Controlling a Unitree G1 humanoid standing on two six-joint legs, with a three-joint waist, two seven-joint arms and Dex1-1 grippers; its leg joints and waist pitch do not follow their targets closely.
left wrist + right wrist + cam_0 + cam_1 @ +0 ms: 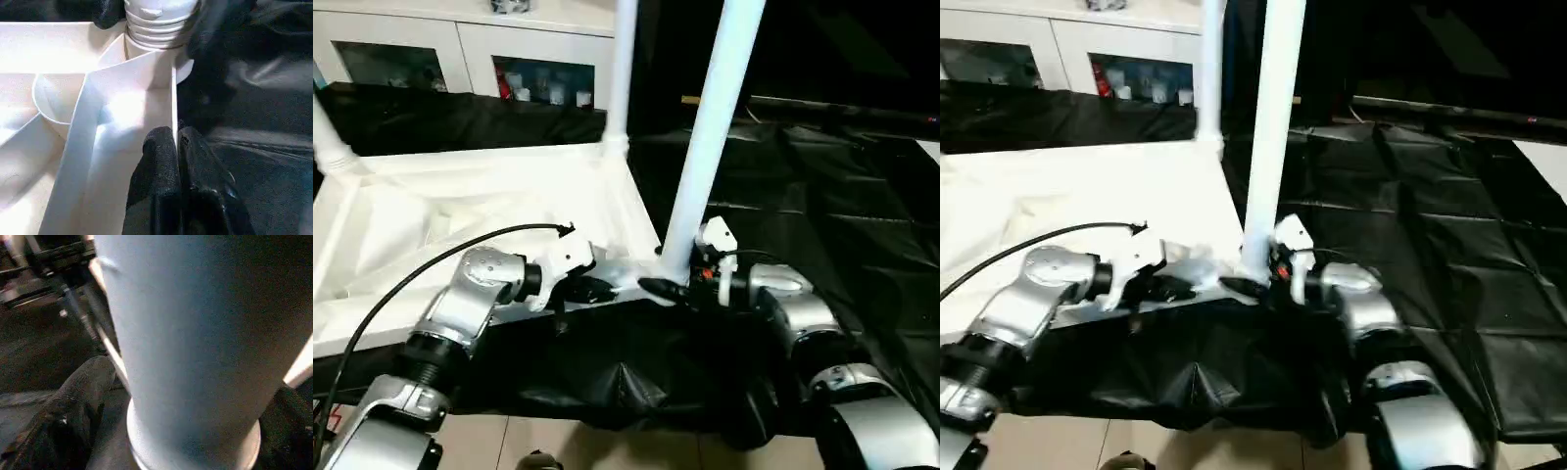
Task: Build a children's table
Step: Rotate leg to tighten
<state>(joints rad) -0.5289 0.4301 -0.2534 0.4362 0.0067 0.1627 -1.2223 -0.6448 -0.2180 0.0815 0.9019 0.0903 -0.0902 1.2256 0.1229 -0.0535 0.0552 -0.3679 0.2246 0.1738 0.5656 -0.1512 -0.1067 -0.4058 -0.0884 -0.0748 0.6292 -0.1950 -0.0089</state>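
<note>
— While the white plastic tabletop (460, 211) lies upside down on the black sheeting (822, 176), where do the legs stand?
— One smooth, tapered tube (705, 137) rises from the near corner socket, its ribbed thread visible at the base from the left wrist. A second leg (622, 73) stands at the far corner, a third (328, 137) at the far left.
— Left gripper (177, 142)?
— Black fingers pressed together, pinching the thin rim wall of the top just beside that socket.
— Right gripper (671, 291)?
— Fingers spread wide around the near leg's base; one padded finger (73, 396) sits beside the tube's collar. Whether it touches, I cannot tell.
— Behind?
— White cabinet (460, 49), glass doors.
</note>
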